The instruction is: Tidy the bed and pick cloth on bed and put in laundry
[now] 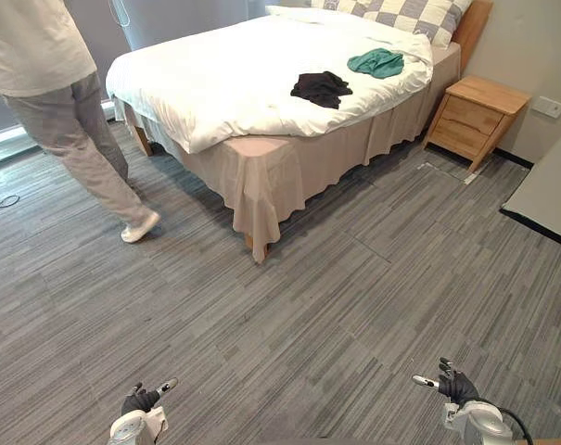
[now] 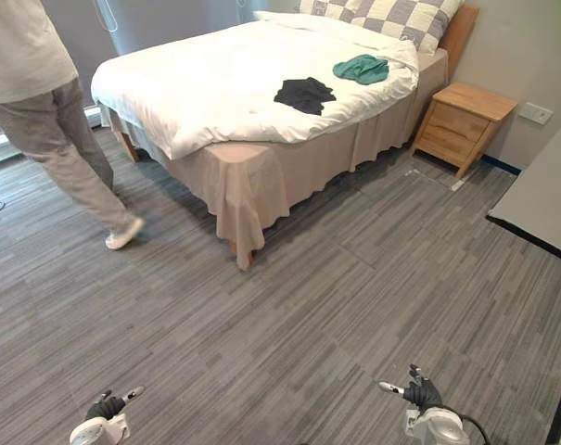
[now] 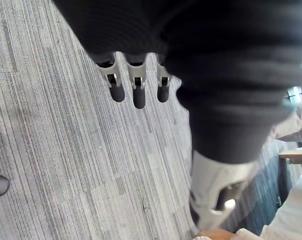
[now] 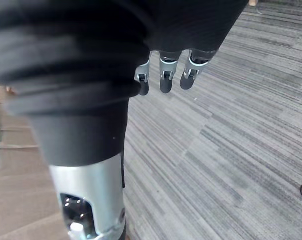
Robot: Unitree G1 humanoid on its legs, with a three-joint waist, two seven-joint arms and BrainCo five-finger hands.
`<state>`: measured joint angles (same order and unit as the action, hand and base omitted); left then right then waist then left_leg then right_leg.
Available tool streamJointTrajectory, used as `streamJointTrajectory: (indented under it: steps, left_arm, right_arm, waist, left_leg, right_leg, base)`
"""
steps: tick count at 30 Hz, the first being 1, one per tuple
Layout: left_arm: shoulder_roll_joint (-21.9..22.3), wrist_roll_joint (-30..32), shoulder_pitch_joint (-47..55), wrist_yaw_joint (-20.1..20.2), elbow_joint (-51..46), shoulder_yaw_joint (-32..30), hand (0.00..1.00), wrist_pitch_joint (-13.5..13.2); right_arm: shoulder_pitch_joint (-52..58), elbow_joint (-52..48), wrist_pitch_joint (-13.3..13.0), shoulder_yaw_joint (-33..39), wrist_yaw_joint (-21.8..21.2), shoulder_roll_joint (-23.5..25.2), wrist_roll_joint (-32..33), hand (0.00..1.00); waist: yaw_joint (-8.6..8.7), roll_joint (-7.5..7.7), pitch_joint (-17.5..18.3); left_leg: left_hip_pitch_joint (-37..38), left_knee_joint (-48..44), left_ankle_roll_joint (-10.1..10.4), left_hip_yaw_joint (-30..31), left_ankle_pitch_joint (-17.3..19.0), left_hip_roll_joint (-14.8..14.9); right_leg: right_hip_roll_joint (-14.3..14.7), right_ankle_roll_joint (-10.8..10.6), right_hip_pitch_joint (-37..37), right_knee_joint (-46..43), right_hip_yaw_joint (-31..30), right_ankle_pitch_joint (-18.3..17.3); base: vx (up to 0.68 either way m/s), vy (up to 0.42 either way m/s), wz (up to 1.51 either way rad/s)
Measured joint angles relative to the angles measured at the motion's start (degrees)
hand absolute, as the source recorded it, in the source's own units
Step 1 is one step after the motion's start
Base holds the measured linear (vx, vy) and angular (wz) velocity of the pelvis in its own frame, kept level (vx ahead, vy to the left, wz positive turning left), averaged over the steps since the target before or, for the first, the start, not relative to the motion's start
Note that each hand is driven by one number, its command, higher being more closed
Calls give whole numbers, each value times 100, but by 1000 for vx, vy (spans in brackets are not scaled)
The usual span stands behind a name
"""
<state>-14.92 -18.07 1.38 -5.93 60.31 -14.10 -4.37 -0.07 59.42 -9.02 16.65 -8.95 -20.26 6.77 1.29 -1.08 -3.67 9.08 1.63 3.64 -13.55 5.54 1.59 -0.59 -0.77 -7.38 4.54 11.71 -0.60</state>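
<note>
A bed with a white duvet and a beige skirt stands at the far side of the room. On the duvet lie a black cloth and, beyond it, a green cloth near the checked pillows. My left hand hangs low at the near left and my right hand at the near right, both far from the bed. In each wrist view the fingers hang relaxed over the grey floor, holding nothing.
A person in a light top and grey trousers stands at the bed's left side. A wooden nightstand sits right of the bed against the wall. A grey-topped furniture edge juts in at the right. Grey striped floor lies between me and the bed.
</note>
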Motion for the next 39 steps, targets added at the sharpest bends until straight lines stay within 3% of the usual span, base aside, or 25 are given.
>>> streamJointTrajectory:
  steps: [5,7,9,10,11,12,14,15,18,20,21,23,24,25,27,28,29,30,31,32,33,35,36,38,39]
  left_arm:
    - [31,-6,17,-10,0,81,0,-24]
    - [54,-21,-5,-12,0,231,0,-26]
    - [99,-98,-41,-27,8,378,0,-23]
    - [105,-116,-46,-28,12,456,0,-24]
    - [80,-120,-17,-37,32,483,0,-29]
    - [66,-126,-1,-43,52,482,0,-32]
    - [24,-143,24,-44,125,512,0,-30]
    - [-8,-235,32,-36,119,537,0,-32]
    - [-73,-229,-38,16,112,612,0,-35]
    - [-113,-216,-99,71,98,603,0,-45]
    - [-169,-183,-129,123,93,577,0,-105]
    - [-168,-138,-107,144,99,451,0,-154]
    - [-111,-70,-66,161,107,286,0,-163]
    - [-107,-40,-62,176,107,258,0,-172]
    - [-151,-16,-62,242,98,140,0,-274]
    - [-95,-72,-19,255,104,141,0,-273]
    - [-24,-132,41,286,101,150,0,-330]
    - [5,-131,82,296,100,152,0,-390]
    - [33,-131,110,311,97,150,0,-435]
    - [68,-132,177,391,83,150,0,-523]
    - [112,-144,268,469,26,151,0,-538]
    - [253,-245,411,545,-84,145,0,-611]
    - [381,-297,457,601,-146,146,0,-675]
    - [541,-402,563,628,-177,147,0,-756]
    - [599,-465,597,621,-233,152,0,-789]
  right_arm:
    - [23,0,4,7,-14,0,3,0]
    - [7,-4,4,12,-7,2,5,0]
    - [17,-4,39,12,15,75,11,0]
    - [1,-5,50,11,38,128,13,0]
    - [15,-10,53,10,78,322,17,0]
    - [33,-5,55,10,89,397,16,0]
    - [143,37,63,10,90,515,7,0]
    - [214,40,66,17,87,513,8,0]
    - [221,18,65,127,90,498,13,0]
    - [227,-7,83,126,81,500,72,0]
    - [236,-35,103,139,86,511,138,0]
    - [295,-48,114,249,97,536,211,0]
    - [420,-123,115,509,111,569,211,0]
    - [486,-227,113,553,107,577,212,0]
    - [425,-252,106,642,69,620,226,0]
    - [408,-258,107,744,45,614,220,0]
    - [423,-251,104,759,35,613,194,0]
    - [433,-245,90,728,34,609,149,0]
    - [441,-240,64,699,34,606,68,0]
    - [444,-229,39,554,35,608,-24,0]
    - [442,-229,-32,476,5,609,-91,0]
    - [400,-225,-135,476,5,534,-151,0]
    - [362,-245,-186,482,11,437,-178,0]
    - [282,-416,-207,500,22,316,-175,0]
    - [238,-519,-248,500,22,245,-170,0]
  waist:
    - [2,-20,-33]
    - [3,-46,-157]
    - [29,0,-327]
    - [23,-16,-391]
    - [-11,87,-485]
    - [-16,133,-527]
    - [1,167,-684]
    - [50,193,-698]
    - [204,207,-722]
    - [215,223,-739]
    - [220,385,-809]
    - [238,489,-884]
    - [300,279,-896]
    - [319,173,-819]
    - [237,109,-775]
    - [238,-26,-765]
    - [217,-192,-756]
    - [207,-198,-778]
    - [195,-239,-781]
    - [149,-292,-828]
    - [82,-130,-933]
    - [-66,-33,-1027]
    - [-172,-17,-1023]
    - [-221,-47,-1020]
    - [-214,-76,-1008]
  left_leg:
    - [18,15,-1,3,0,-6]
    - [101,17,-11,-2,6,-10]
    - [142,0,-196,-13,105,-61]
    - [191,-7,-273,-46,189,-73]
    - [230,-147,-331,-158,320,-126]
    - [259,-210,-336,-160,376,-139]
    - [529,-330,-427,-121,494,-128]
    - [533,-511,-420,-49,645,-56]
    - [565,-653,-314,51,849,131]
    - [610,-612,-184,48,932,253]
    - [755,-569,-16,60,954,184]
    - [991,-565,145,86,1146,178]
    - [1309,-508,186,97,1463,502]
    - [1337,-525,143,95,1481,628]
    - [1048,-1433,363,61,1188,840]
    - [741,-2273,428,144,911,1029]
    - [223,-3594,501,304,100,1297]
    - [-58,-4217,546,433,-109,1400]
    - [-327,-4792,530,536,-49,1483]
    - [-927,-5958,481,624,277,1597]
    - [-1400,-6270,399,612,535,1518]
    - [-1915,-5867,174,389,725,1330]
    - [-2218,-5241,101,115,760,1215]
    - [-2557,-4034,-47,-449,594,1036]
    - [-2686,-3055,-121,-1006,312,931]
  right_leg:
    - [-14,-37,36,-114,-1,-39]
    - [-72,-76,183,-611,-1,-297]
    - [-314,-440,703,-1991,18,-823]
    - [-407,-526,991,-2656,5,-877]
    - [-672,-352,1677,-4090,36,-771]
    - [-770,-170,1871,-4529,84,-662]
    - [-825,-340,2128,-5197,113,-880]
    - [-783,-480,2249,-5190,127,-1092]
    - [-605,-350,2489,-4098,347,-1059]
    - [-374,-343,2462,-2164,402,-383]
    - [-456,-489,2481,-1065,360,108]
    - [-611,-519,2527,-919,338,166]
    - [-515,-277,2614,-1536,556,558]
    - [-446,-219,2752,-1869,657,505]
    - [-327,371,2921,-2422,681,236]
    - [-172,601,2781,-2443,691,72]
    - [94,660,2398,-2229,632,-160]
    - [204,679,2200,-2070,586,-202]
    - [316,693,2011,-1930,542,-228]
    - [504,751,1474,-1593,393,-306]
    - [532,776,968,-1360,299,-421]
    - [536,703,341,-1085,192,-496]
    - [532,710,14,-864,37,-576]
    - [526,655,-315,-620,-64,-720]
    - [539,626,-479,-543,-81,-869]
  base:
    - [-46,-21,0]
    - [-59,2,3]
    - [-100,32,7]
    - [-95,69,-16]
    - [-67,65,-23]
    - [-28,80,-18]
    - [98,43,-1]
    - [144,10,12]
    - [280,-50,21]
    - [400,-115,10]
    - [456,-181,14]
    - [501,-236,20]
    - [456,-237,24]
    - [732,-394,13]
    - [677,-419,-28]
    - [735,-424,-44]
    - [625,-328,-31]
    - [531,-211,-27]
    - [402,-118,-30]
    - [729,-223,-42]
    - [788,-251,-52]
    - [559,-170,-48]
    - [490,-72,-52]
    - [494,-11,-36]
    - [398,43,-6]
